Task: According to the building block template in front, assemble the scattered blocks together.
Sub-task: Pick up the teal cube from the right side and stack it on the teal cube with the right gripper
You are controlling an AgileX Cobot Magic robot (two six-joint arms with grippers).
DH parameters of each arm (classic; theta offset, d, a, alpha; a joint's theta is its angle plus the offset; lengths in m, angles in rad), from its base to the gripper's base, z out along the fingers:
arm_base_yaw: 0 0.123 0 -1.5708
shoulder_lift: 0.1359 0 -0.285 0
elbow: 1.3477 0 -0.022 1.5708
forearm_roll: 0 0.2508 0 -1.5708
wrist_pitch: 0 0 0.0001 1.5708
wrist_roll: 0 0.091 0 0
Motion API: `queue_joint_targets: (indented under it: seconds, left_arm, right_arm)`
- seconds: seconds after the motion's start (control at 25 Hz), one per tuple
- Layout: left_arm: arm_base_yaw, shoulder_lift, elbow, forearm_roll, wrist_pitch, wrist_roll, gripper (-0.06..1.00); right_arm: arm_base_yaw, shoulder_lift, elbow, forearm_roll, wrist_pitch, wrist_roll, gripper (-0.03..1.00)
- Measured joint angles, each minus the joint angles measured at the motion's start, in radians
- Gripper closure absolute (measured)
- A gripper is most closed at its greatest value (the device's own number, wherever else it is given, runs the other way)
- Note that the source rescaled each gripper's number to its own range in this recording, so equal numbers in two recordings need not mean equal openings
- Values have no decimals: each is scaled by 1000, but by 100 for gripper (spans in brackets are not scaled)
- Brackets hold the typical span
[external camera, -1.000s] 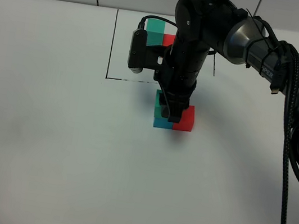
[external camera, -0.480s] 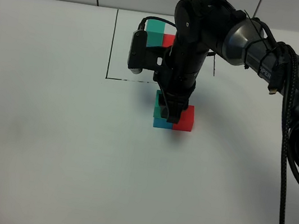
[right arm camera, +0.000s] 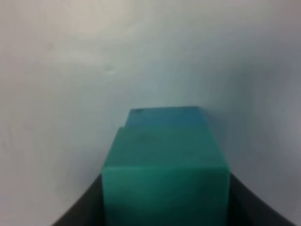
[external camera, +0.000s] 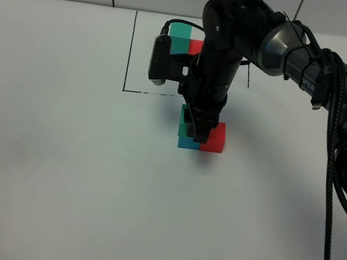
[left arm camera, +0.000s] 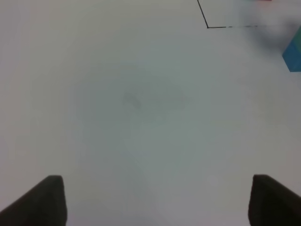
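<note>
nothing has shifted since the earlier frame. right gripper (external camera: 198,132) stays clamped on the small teal-green cube (external camera: 185,120), seated squarely atop the blue cube (external camera: 188,143), red cube (external camera: 215,136) alongside (cubes show no long axis). left gripper (left arm camera: 155,200) stands apart over bare white table (external camera: 55,170).

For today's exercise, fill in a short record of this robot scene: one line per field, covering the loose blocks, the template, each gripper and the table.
teal-green cube: on top of the blue cube, between the right gripper's fingers
red cube: beside the blue cube, touching it
template: inside the black-line rectangle, partly hidden by the arm
right gripper: shut on the teal-green cube
left gripper: open, holding nothing
table: white
</note>
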Motion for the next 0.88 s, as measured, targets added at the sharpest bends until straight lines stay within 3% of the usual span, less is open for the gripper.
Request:
queue_joint_targets:
  seconds: [0.6,0.68,0.88]
  left_arm:
    - [0,0,0,0,0,0,18]
    - [0,0,0,0,0,0,18]
    - [0,0,0,0,0,0,18]
  right_arm:
    - [0,0,0,0,-2,0,92]
    - [0,7,0,0,-7,0,79]
    - [0,-9,0,-25,-8,-6,28]
